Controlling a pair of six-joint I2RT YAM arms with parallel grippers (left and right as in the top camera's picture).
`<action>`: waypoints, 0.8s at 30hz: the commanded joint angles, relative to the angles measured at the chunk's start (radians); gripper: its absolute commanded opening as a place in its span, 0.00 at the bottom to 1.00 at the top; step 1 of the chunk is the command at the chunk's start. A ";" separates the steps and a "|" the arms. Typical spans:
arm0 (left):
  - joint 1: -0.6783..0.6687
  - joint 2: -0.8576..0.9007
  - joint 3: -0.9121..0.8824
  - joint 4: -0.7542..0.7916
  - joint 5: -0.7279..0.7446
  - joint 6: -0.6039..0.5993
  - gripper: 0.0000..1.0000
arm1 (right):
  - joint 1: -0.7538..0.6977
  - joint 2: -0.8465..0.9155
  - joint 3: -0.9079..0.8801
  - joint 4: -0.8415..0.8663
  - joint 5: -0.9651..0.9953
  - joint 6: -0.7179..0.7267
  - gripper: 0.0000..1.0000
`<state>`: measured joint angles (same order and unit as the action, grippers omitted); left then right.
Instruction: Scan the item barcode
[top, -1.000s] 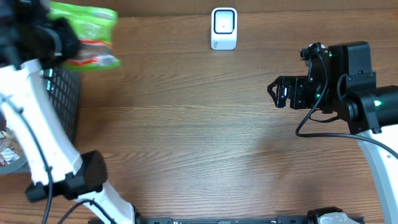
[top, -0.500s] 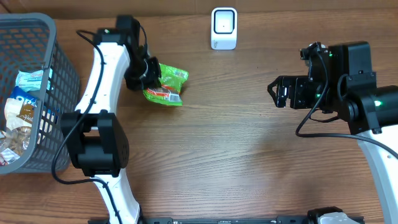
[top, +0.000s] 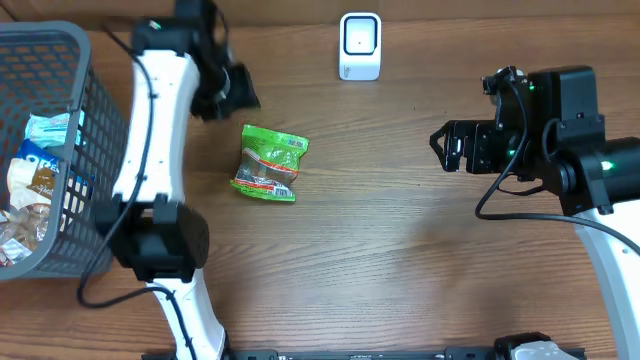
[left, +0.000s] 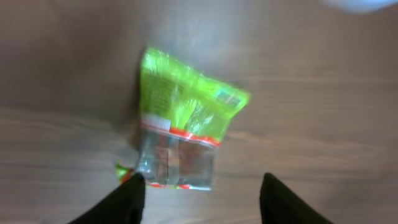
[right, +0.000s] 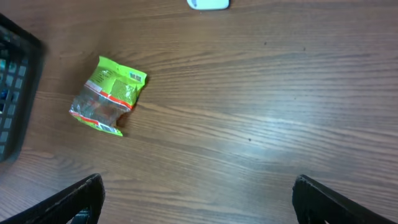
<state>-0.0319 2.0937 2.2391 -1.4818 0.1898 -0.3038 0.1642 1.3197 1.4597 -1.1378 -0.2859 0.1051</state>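
The item, a green snack packet (top: 270, 163) with a clear lower window, lies flat on the wooden table, left of centre. My left gripper (top: 235, 90) hovers just behind it, open, with nothing between its fingers. In the left wrist view the packet (left: 186, 118) lies beyond the gripper (left: 202, 186), apart from both fingers. The white barcode scanner (top: 360, 45) stands at the table's far edge. My right gripper (top: 440, 147) hangs open over the right side, far from the packet (right: 109, 94). I cannot make out the barcode.
A grey mesh basket (top: 100, 150) holding several other packets stands at the left edge, close to the left arm. The basket's corner (right: 15, 68) also shows in the right wrist view. Bare wood lies between the packet and the right arm.
The left arm swung the packet from above the basket to the table and let it go. The left gripper has opened and drawn back from the packet. The right arm stayed still.
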 joint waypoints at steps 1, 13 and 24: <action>0.077 -0.031 0.383 -0.118 -0.087 0.019 0.61 | 0.004 -0.001 0.030 0.006 -0.008 0.003 0.97; 0.688 -0.058 0.556 -0.208 -0.260 -0.070 0.62 | 0.004 -0.001 0.030 -0.023 -0.008 0.003 0.97; 0.851 -0.058 -0.087 0.042 -0.402 -0.122 0.60 | 0.004 -0.001 0.030 -0.039 -0.016 0.003 0.97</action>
<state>0.7879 2.0411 2.2562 -1.5143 -0.1799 -0.3977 0.1646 1.3197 1.4597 -1.1782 -0.2893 0.1047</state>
